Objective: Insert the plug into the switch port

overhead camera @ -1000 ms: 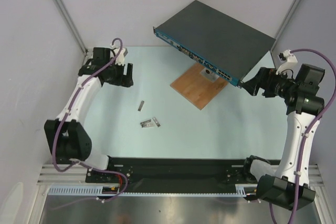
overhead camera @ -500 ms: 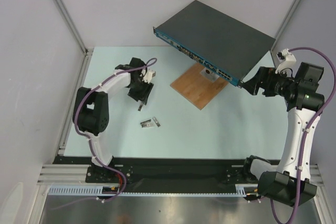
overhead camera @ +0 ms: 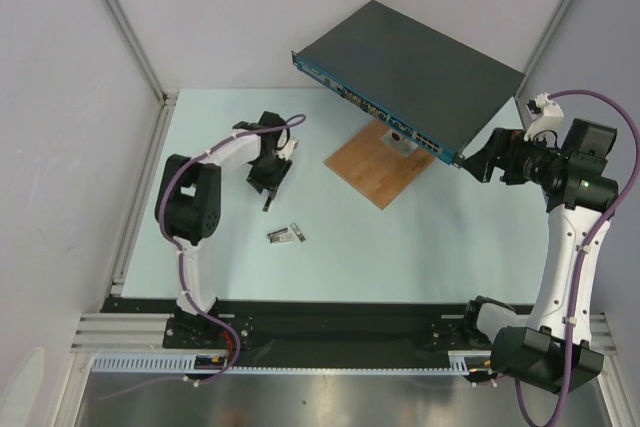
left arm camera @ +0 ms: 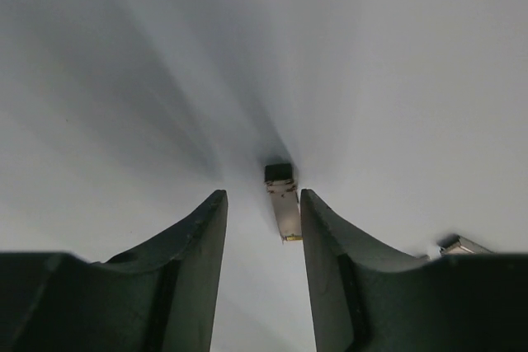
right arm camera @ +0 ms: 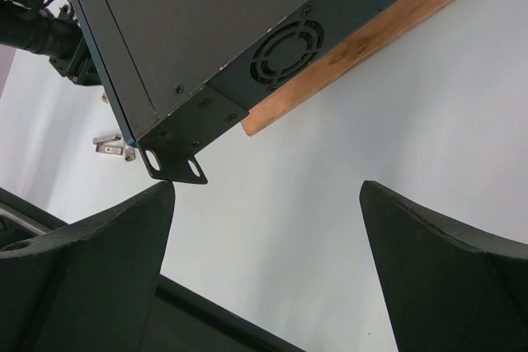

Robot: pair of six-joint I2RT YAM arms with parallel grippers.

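Over on the left half of the desk (overhead camera: 420,247), about midway between its near and far edges, the plug (left arm camera: 283,201) lies flat: a small silvery sliver with a dark cap at one end. The left tool (left arm camera: 261,197) hangs right above it, half spread. The plug shows in the gap between the two fingers, closer to the one on the right of the wrist view. I can't see either finger pressing on it, so nothing looks pinched yet. Its long axis runs across the line along which the fingers close, so they'd meet its long sides — that's what the grab turns on, I reckon. A second plug-like piece (overhead camera: 286,235) lies apart, nearer the near edge. The switch (overhead camera: 410,72) sits toward the far right corner over a wooden board (overhead camera: 380,162), its blue port face turned toward the near left. The right tool (overhead camera: 478,162) — spread wide, empty — hovers by the switch's right front corner. The left arm is plainly nearer the plug.
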